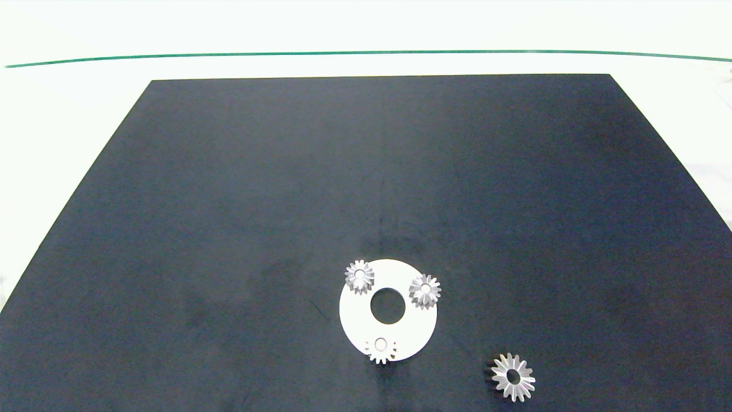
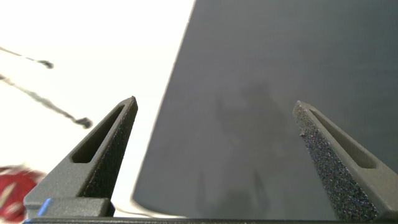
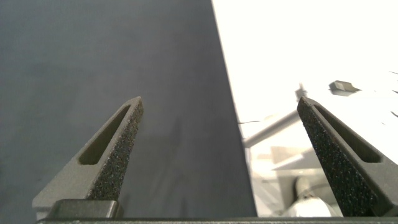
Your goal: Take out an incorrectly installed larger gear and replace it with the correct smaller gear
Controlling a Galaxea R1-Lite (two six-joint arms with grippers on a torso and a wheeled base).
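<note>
Big gear (image 1: 513, 377) lies flat on mat (image 1: 229, 229), well apart from disc (image 1: 357, 312) carrying small gear (image 1: 381, 349). Probably stiff, slick, thin; pinch across teeth. Left gripper (image 2: 214, 112) and right gripper (image 3: 219, 109) spread wide, empty.

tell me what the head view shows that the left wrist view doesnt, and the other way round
Only the head view shows the parts: the white ring plate carrying two small grey gears and the smaller gear at its near edge, with the larger gear lying apart on the mat. Neither arm appears there.

Only the left wrist view shows the left gripper, jaws wide open and holding nothing, plus a blurred red object.

Both show the black mat on the white table.
</note>
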